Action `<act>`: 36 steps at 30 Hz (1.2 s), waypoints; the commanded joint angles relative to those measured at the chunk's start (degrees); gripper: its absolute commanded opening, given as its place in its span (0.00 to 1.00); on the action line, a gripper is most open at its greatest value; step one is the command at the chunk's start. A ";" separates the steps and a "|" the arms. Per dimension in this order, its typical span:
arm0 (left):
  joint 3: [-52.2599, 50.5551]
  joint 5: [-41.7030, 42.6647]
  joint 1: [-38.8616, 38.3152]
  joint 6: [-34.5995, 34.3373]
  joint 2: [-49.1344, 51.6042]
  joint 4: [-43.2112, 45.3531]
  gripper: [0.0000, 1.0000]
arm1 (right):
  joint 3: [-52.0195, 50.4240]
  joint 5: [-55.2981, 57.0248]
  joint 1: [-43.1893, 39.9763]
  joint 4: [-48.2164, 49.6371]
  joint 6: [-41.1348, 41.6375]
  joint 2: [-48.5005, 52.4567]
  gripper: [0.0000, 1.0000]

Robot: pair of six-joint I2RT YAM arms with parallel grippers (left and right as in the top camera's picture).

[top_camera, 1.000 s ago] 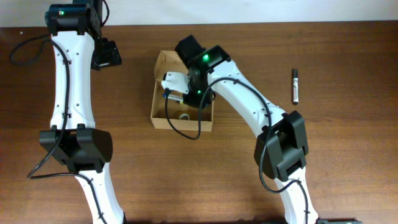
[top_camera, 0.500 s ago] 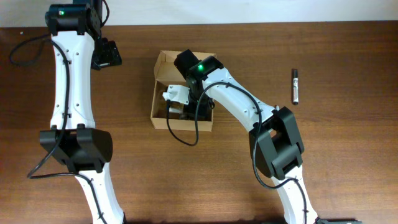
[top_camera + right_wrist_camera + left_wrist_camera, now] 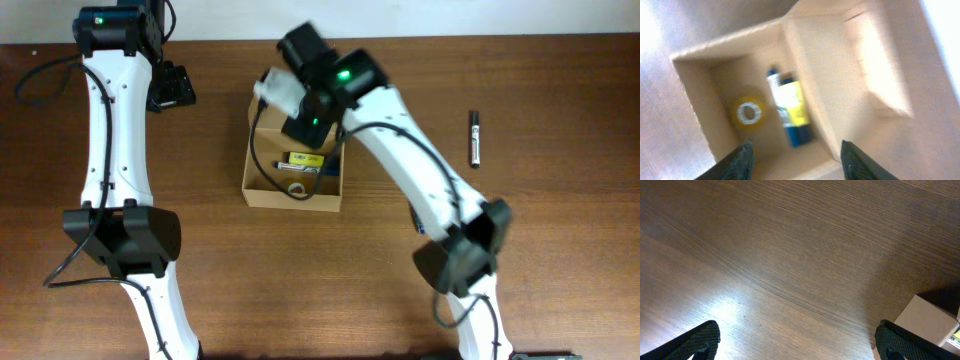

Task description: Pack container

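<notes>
The right end effector [image 3: 797, 161] hangs over the open container [image 3: 820, 60], its fingers [image 3: 740, 160] spread apart and holding nothing. Inside the container, which sits mid-surface between the two arms, a yellow-and-blue tube [image 3: 792, 112] lies beside a yellow roll [image 3: 748, 112]. Off to the right, a black marker [image 3: 475, 138] lies on the wooden surface [image 3: 560, 250]. Farthest back, the left end effector [image 3: 797, 345] hovers released and empty above the wood, well apart from the container's left side.
</notes>
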 commanded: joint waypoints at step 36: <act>-0.31 0.02 -0.02 0.26 -0.20 0.09 1.00 | -33.09 -1.11 -43.69 15.15 34.42 3.04 0.50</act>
